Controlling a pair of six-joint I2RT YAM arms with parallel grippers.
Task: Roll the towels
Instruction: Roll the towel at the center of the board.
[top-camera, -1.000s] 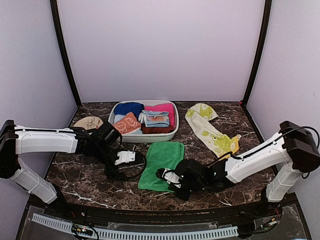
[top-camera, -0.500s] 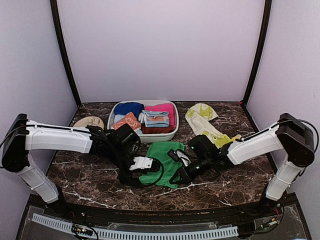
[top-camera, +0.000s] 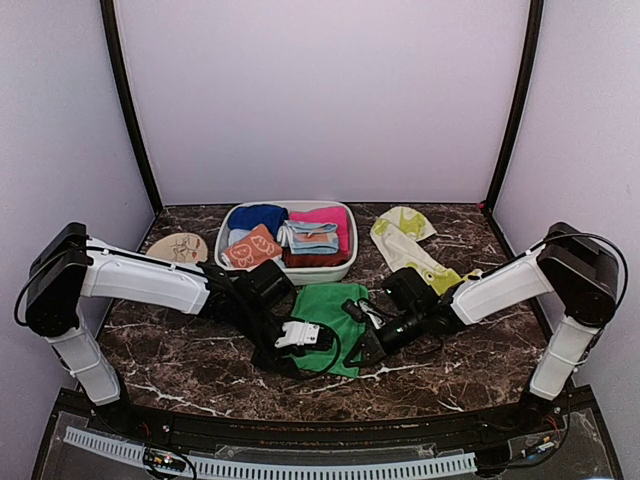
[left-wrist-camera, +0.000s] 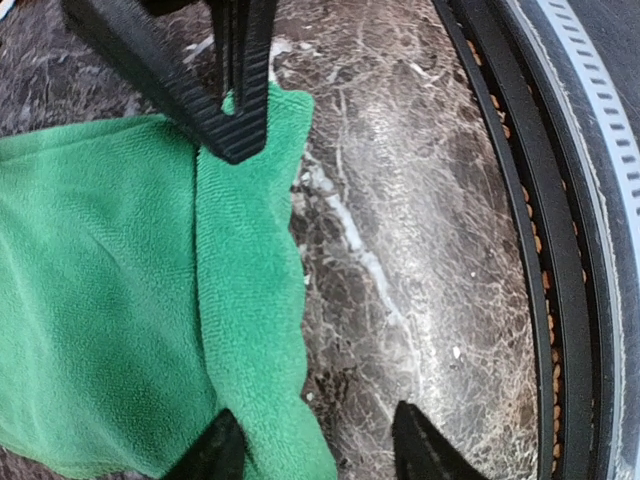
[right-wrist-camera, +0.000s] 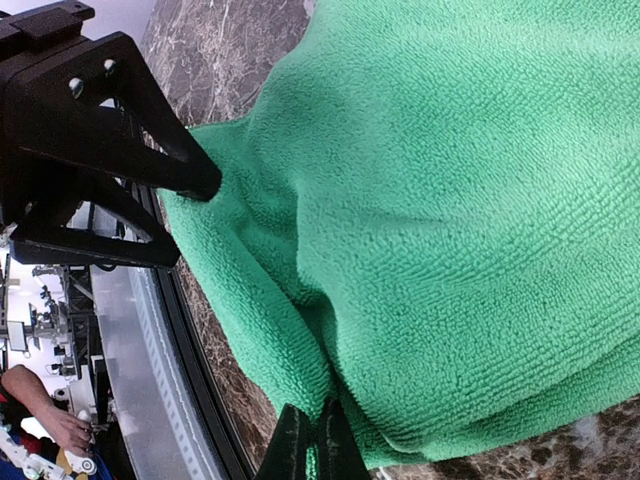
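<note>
The plain green towel (top-camera: 335, 305) lies on the marble in front of the basket, its near edge folded back into a thick roll-like fold (left-wrist-camera: 245, 300). My right gripper (top-camera: 362, 350) is shut on that fold's right end (right-wrist-camera: 312, 440). My left gripper (top-camera: 312, 340) stands open at the fold's left end. In the left wrist view the fold runs between its fingertips (left-wrist-camera: 320, 450), close to the left finger and apart from the right one. The cream towel with yellow-green shapes (top-camera: 415, 255) lies flat at the back right, untouched.
A white basket (top-camera: 320, 272) at the back centre holds blue, pink and orange folded cloths. A round tan piece (top-camera: 180, 245) lies left of it. The table's black front rim (left-wrist-camera: 540, 300) runs close beside the left gripper.
The right gripper has stayed shut on the green towel's near edge, hardly shifting from its place. The left arm has swung right to the fold, its jaws narrowing.
</note>
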